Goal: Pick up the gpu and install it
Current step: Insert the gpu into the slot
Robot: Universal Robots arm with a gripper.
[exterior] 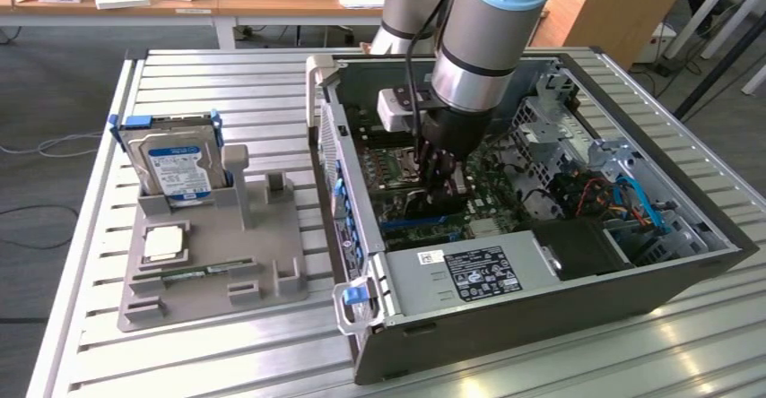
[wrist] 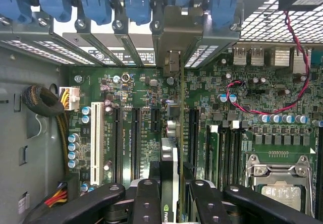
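My gripper (exterior: 437, 183) reaches down inside the open computer case (exterior: 670, 281), over the motherboard (exterior: 413, 223). It is shut on the gpu (wrist: 173, 148), a thin dark card seen edge-on between the two black fingers (wrist: 146, 199). In the wrist view the gripper (wrist: 174, 206) holds the card upright over the row of long expansion slots (wrist: 135, 133). The card's silver end bracket (wrist: 174, 37) stands against the case's rear slot openings. In the exterior view the gpu (exterior: 422, 203) is a dark shape below the fingers, close to the board; whether it sits in a slot I cannot tell.
A grey holder (exterior: 204, 277) on the slatted table (exterior: 179, 353) carries a silver hard drive in a blue frame (exterior: 179, 160), a slim memory stick (exterior: 197, 272) and a small square part (exterior: 164, 241). The power supply (exterior: 479, 272), cable bundles (wrist: 45, 103) and CPU socket (wrist: 280, 178) crowd the case.
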